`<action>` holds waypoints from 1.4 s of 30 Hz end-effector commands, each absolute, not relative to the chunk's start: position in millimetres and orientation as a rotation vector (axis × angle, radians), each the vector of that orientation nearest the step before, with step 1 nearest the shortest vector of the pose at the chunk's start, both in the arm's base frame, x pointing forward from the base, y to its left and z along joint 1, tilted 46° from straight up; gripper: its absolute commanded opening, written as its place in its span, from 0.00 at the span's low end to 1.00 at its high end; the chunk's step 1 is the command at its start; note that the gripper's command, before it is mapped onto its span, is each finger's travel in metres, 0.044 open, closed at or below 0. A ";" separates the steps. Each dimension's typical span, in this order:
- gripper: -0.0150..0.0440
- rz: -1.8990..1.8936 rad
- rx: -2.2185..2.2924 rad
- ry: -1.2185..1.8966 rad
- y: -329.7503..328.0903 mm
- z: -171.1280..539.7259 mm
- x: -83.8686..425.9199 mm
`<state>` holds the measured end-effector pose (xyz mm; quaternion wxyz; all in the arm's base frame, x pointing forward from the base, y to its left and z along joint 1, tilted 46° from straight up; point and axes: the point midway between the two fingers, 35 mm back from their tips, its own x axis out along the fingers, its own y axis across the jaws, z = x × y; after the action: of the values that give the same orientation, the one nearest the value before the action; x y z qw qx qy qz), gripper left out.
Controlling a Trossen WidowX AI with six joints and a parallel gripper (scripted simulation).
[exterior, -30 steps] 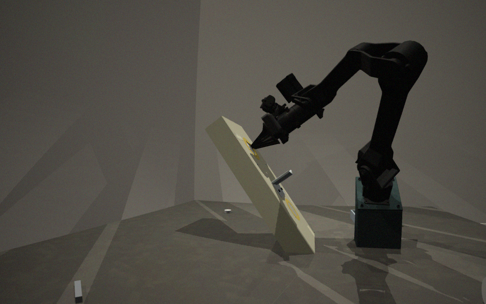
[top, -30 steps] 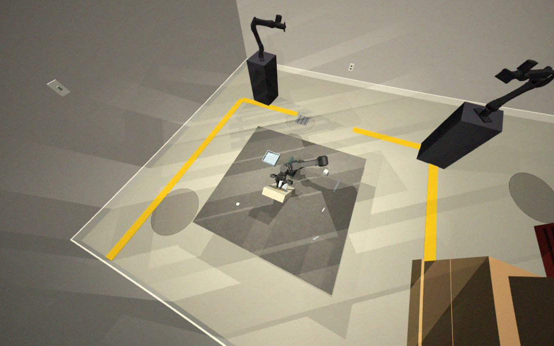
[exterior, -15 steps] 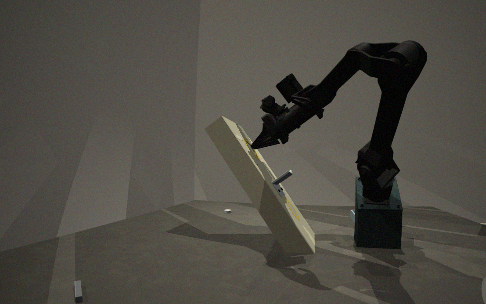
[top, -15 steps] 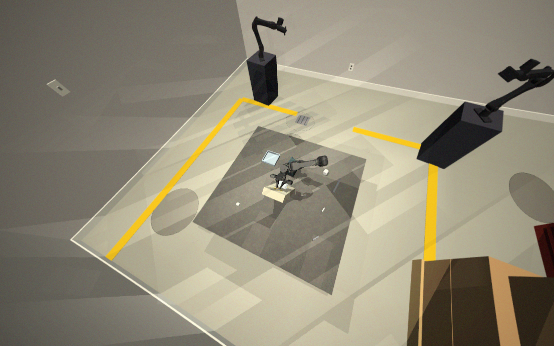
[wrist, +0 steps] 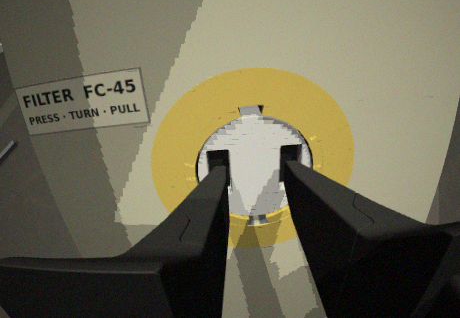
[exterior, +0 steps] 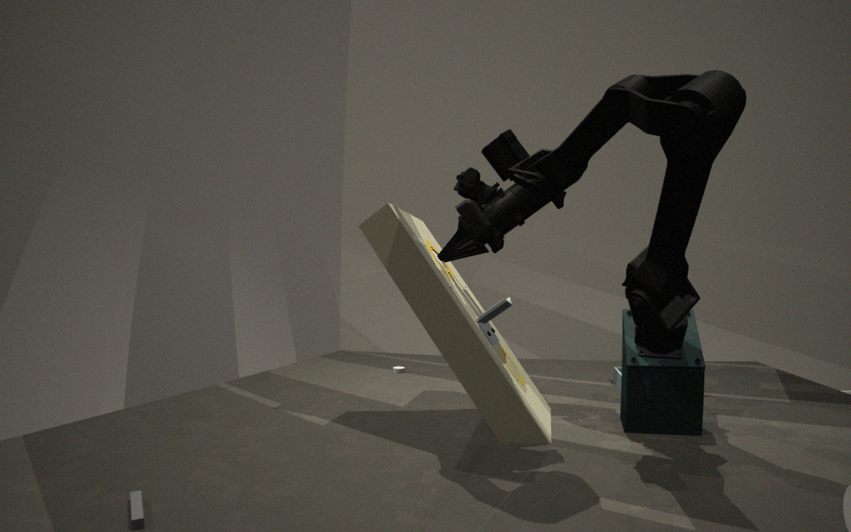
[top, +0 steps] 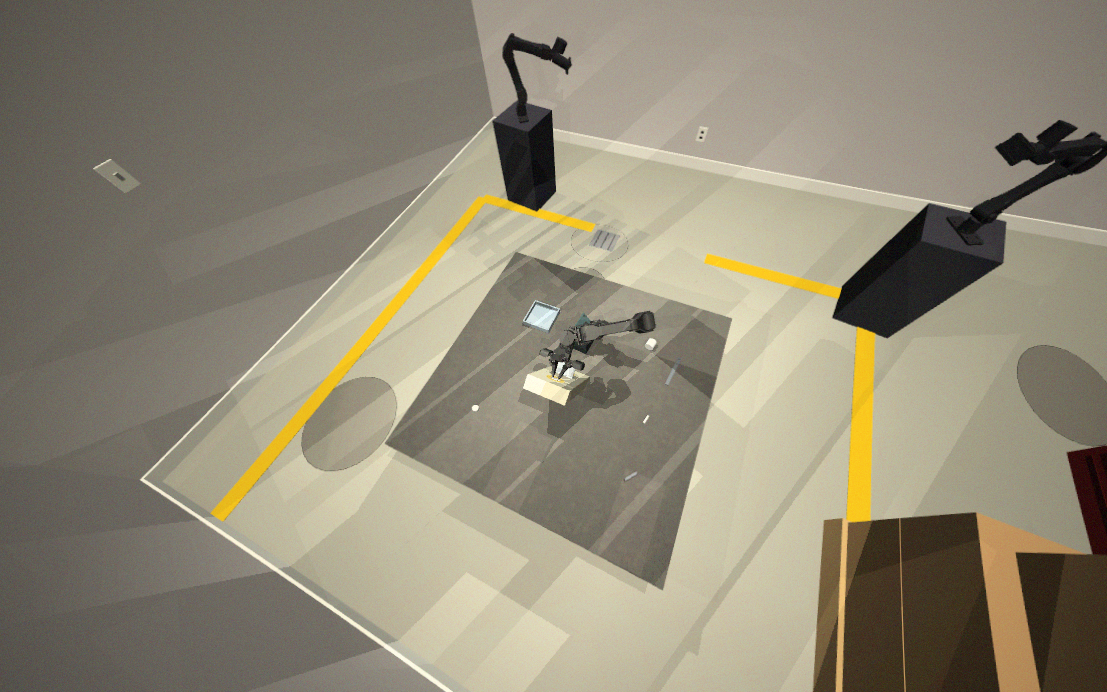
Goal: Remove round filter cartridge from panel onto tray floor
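1. My gripper meets the tilted service panel, its fingers partly open with nothing clamped between them.
2. The round white filter cartridge sits in the panel, inside a yellow ring, one fingertip at each of its two dark slots; I cannot tell how deep they reach.
3. A label beside the ring reads "FILTER FC-45, PRESS · TURN · PULL."
4. Below, a grey lever juts from the panel's face.
5. The shallow tray lies apart from the panel, near my arm's base.
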<state>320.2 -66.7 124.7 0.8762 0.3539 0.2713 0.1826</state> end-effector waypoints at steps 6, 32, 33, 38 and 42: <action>0.44 0.377 0.741 0.568 -64.9 122.5 323.4; 0.44 0.377 0.741 0.567 -59.2 118.8 332.1; 0.44 0.377 0.741 0.567 -58.9 118.6 332.5; 0.43 0.382 0.742 0.560 -60.4 120.8 330.7; 0.38 0.382 0.742 0.560 -60.4 120.8 330.7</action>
<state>330.3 -61.5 120.9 0.8763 0.3568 0.2677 0.1821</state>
